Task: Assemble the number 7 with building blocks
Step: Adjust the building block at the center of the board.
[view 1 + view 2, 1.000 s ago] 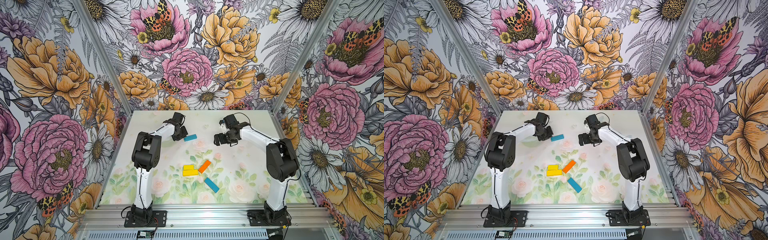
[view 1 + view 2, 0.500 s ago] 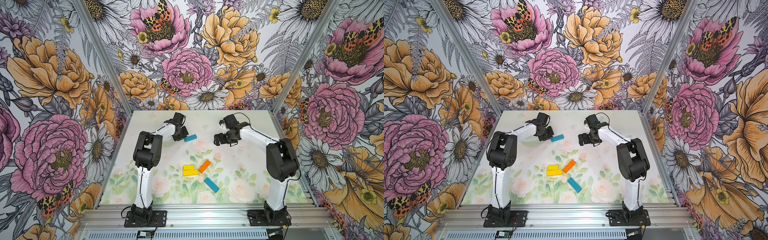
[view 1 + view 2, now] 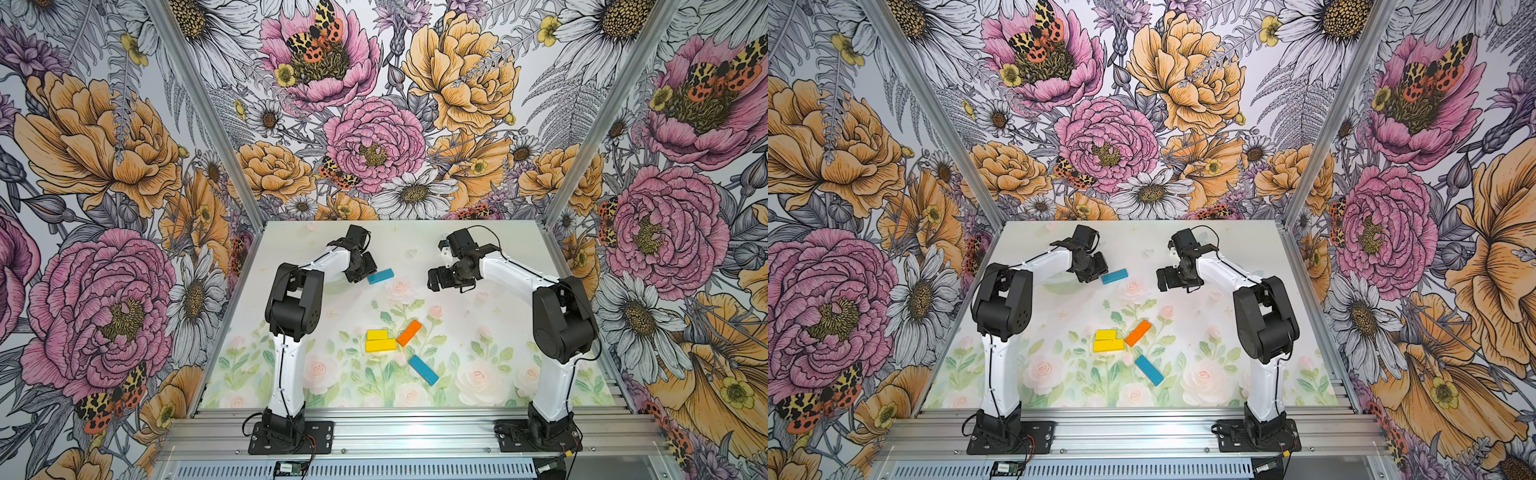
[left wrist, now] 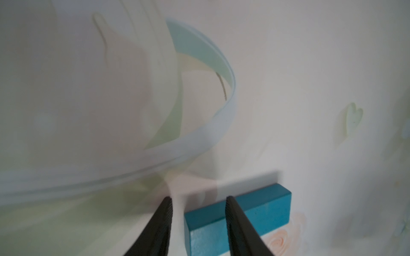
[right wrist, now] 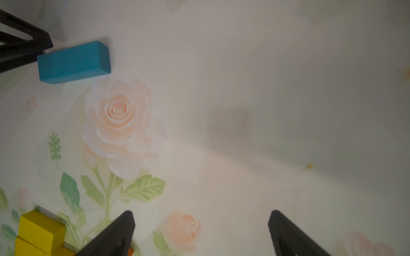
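Observation:
One blue block (image 3: 380, 276) (image 3: 1114, 276) lies flat at the far middle of the table. My left gripper (image 3: 368, 270) (image 4: 198, 198) is low at its left end, open by a narrow gap. The blue block (image 4: 255, 212) has its end between the fingers. It stands clear of one finger, and the other crosses in front of it. A short yellow block (image 3: 377, 334), a longer yellow block (image 3: 380, 345) and an orange block (image 3: 409, 333) cluster mid-table. A second blue block (image 3: 423, 370) lies nearer the front. My right gripper (image 3: 434, 284) (image 5: 200, 216) hovers wide open and empty.
The floral table mat (image 3: 478, 374) is enclosed by flowered walls at the back and both sides. An aluminium rail (image 3: 415, 432) with both arm bases runs along the front. In the right wrist view the far blue block (image 5: 73, 62) and the yellow blocks (image 5: 40, 230) show.
My left gripper's jaws have parted a little at the far blue block. The blocks and the right arm have not moved.

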Robot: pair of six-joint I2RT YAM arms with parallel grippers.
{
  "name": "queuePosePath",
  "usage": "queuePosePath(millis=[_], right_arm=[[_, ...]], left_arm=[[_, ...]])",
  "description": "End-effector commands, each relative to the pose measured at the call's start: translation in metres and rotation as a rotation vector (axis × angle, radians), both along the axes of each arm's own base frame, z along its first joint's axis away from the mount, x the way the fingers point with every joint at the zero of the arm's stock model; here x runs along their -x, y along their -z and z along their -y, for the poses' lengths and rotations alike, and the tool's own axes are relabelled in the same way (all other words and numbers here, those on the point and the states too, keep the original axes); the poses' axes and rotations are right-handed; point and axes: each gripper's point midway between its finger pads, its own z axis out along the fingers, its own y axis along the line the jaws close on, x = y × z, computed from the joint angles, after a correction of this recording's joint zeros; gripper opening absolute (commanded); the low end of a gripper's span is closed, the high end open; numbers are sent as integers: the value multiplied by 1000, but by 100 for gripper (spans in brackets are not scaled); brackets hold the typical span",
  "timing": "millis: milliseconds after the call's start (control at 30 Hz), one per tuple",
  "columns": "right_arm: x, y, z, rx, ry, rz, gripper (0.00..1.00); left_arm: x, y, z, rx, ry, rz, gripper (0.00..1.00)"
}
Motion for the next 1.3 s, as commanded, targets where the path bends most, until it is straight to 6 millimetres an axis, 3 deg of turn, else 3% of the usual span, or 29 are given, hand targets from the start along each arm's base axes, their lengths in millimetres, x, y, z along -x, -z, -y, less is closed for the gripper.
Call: queuePosePath(millis=[0,333,967,1000,1100,1267], right_arm=[[-5,6,0,-2,-6,-6,98],[-4,6,-1,-6,-9,-7,98],[-1,4,2,-1,-5,-5,98],[0,4,2,0,-7,-5,98],[2,4,4,6,-7,-4,98],[6,6,6,12,-2,-11,98]], left_arm=[[6,-19,3,22,-16,21,42],[7,-15,10,39,-15,14,32],[-6,-12,19,72,-26,30,30],[-7,-15,19,72,-26,36,31],[-5,-23,17,69,-36,49,51],[10,-33,14,85,-67,42,61]])
